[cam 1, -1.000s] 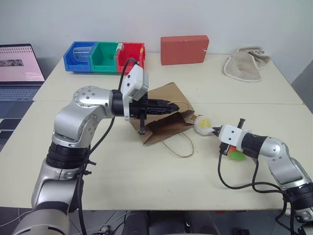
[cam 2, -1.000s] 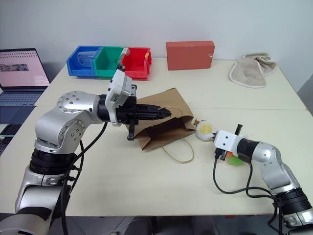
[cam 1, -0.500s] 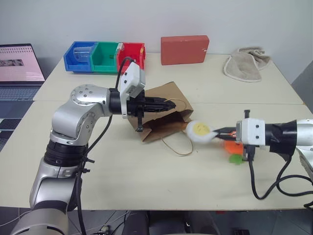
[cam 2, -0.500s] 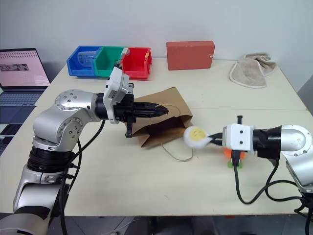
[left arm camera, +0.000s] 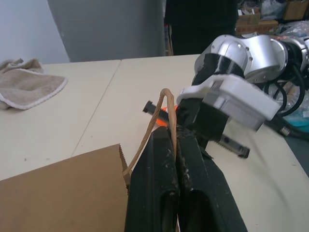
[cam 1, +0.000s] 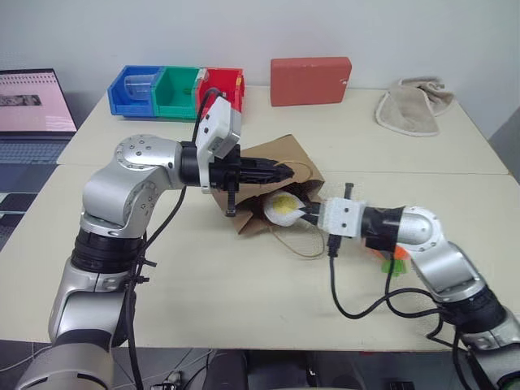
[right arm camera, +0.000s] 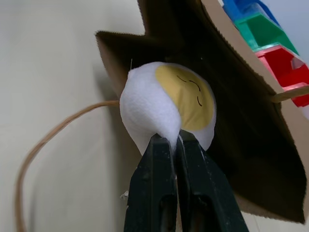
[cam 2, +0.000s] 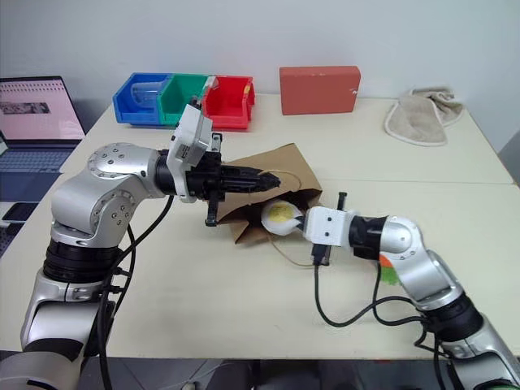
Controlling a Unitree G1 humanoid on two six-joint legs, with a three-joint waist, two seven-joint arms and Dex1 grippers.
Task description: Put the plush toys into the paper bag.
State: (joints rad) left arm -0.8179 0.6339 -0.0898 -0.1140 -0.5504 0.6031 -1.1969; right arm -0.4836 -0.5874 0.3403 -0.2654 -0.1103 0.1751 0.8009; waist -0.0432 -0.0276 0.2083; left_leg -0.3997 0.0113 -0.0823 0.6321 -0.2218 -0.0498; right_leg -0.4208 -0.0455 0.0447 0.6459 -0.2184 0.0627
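The egg toy (right arm camera: 166, 106), white with a yellow face, sits pinched by its soft edge in my right end effector (right arm camera: 175, 142), whose fingers are clamped tight on the plush. It hangs right at the dark mouth of the paper bag (cam 1: 280, 158), which lies on its side on the counter (cam 1: 244, 301). My left end effector (left arm camera: 175, 145) is closed on the bag's upper cord handle (left arm camera: 166, 104), lifting that lip so the mouth gapes. The lower handle (cam 1: 296, 244) lies looped on the counter in front of the opening. The carrot toy (cam 1: 394, 256) rests on the counter behind my right forearm, well apart from the bag.

As I judge it, the grip on the egg is thin, only a fold of fabric, so it could slip loose short of the mouth and roll off along the counter. If I let go too near the lip, the toy may tumble back out, since the bag lies flat instead of standing. Pushing in could also shove the light bag away or tug the handle from my left fingers.

How deep the bag runs is lost in shadow. The carrot is mostly covered by my arm; only orange and green slivers show.
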